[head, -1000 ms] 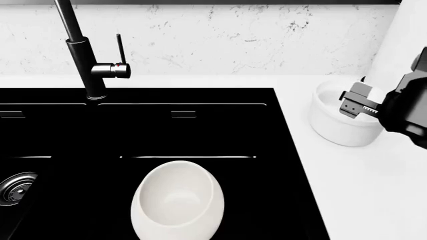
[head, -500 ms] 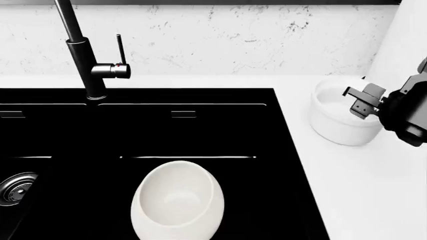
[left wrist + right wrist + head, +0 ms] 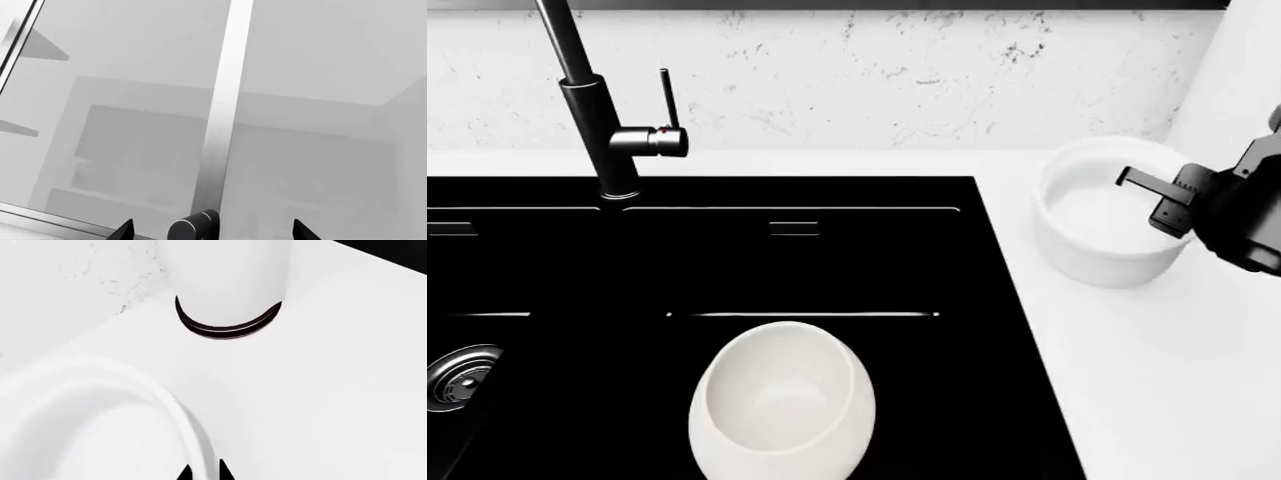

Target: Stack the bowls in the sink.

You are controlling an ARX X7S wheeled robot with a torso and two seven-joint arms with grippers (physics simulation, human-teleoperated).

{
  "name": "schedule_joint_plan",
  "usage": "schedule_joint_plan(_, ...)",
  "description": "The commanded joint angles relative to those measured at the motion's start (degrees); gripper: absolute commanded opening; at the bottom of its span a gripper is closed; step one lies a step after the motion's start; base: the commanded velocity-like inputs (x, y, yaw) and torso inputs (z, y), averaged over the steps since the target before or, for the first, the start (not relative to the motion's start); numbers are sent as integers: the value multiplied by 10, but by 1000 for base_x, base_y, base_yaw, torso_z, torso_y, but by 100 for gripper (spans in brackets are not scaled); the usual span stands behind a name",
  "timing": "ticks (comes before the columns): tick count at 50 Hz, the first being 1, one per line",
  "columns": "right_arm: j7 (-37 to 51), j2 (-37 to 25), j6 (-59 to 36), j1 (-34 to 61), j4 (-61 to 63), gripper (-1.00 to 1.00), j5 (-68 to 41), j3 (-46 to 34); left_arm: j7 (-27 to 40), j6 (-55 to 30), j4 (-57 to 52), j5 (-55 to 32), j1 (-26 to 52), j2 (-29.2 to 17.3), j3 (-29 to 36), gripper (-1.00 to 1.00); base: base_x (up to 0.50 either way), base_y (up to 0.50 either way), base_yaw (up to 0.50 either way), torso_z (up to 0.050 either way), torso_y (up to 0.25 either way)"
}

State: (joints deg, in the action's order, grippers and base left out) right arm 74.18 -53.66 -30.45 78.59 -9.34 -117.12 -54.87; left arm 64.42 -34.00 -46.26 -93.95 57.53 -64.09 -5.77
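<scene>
The large egg-like off-white bowl (image 3: 781, 405) lies in the right basin of the black sink (image 3: 827, 260), near the front. The smaller straight-sided bowl (image 3: 1094, 225) is over the white counter to the right of the sink. My right gripper (image 3: 1168, 205) is shut on its right rim. In the right wrist view the two fingertips of the right gripper (image 3: 203, 472) pinch the rim of the smaller bowl (image 3: 100, 405). My left gripper (image 3: 211, 231) is open and empty, out of the head view, facing a pale cabinet front.
A tall black faucet (image 3: 594, 110) stands behind the sink's divider. A steel drain (image 3: 461, 375) shows in the left basin. A tall white cylinder with a black base (image 3: 227, 285) stands on the counter just behind the smaller bowl, at the head view's right edge (image 3: 1234, 80).
The smaller bowl has shifted a little up and to the left in the head view and looks larger. My right gripper now grips its right rim.
</scene>
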Motion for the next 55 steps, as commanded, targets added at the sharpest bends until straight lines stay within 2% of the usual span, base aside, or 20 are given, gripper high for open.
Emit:
schedule_joint_plan(1,-14,4,15,27,21,-100,6,17,0,0,-1,0,-4,0,-4,100,0,0,0,0,0)
schedule_joint_plan(20,-47,17,44,74,41,-100,12,60,0,-1,0,-1,-1,-2,-4,100,0,0,0,0,0)
schedule_joint_plan(37,-112,108,-72,205,20,-100,13,37,1,-2,-3,-2,-6,-3,-9,100,0,0,0,0,1)
schedule_joint_plan(55,-161,153,-139,235,42,-100,30,4,-1,-2,-1,-4,-8,-6,-14,100,0,0,0,0,1)
